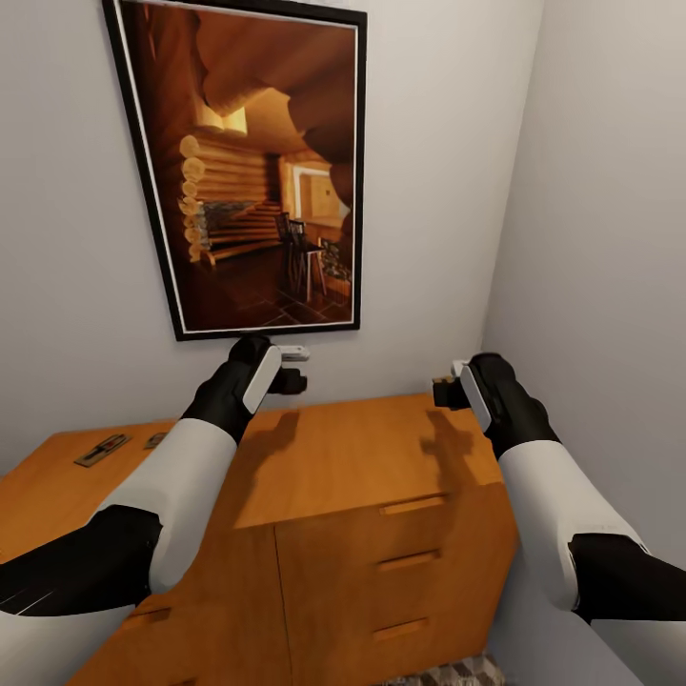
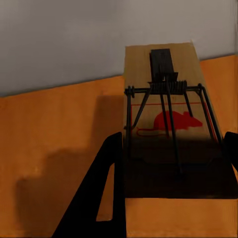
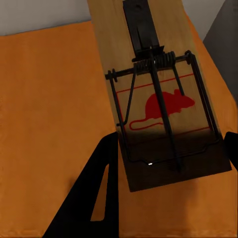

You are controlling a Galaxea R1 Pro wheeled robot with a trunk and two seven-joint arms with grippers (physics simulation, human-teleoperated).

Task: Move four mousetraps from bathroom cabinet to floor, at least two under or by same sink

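Note:
My left gripper (image 1: 289, 379) hovers above the back of the orange-brown cabinet (image 1: 362, 448), shut on a mousetrap (image 2: 163, 74), a brown board with wire parts and a red mouse mark. To its right, my right gripper (image 1: 444, 393) is shut on a second mousetrap (image 3: 144, 49) over the cabinet top. Two more mousetraps (image 1: 103, 450) (image 1: 155, 440) lie flat on the cabinet's far left. A strip of patterned bathroom floor (image 1: 457, 672) shows below the drawers. The sink is out of view.
A large framed picture (image 1: 248, 162) hangs on the wall behind the cabinet. A grey side wall (image 1: 610, 238) stands close on the right, against the cabinet's end. Drawer fronts with slim handles (image 1: 412, 505) face me.

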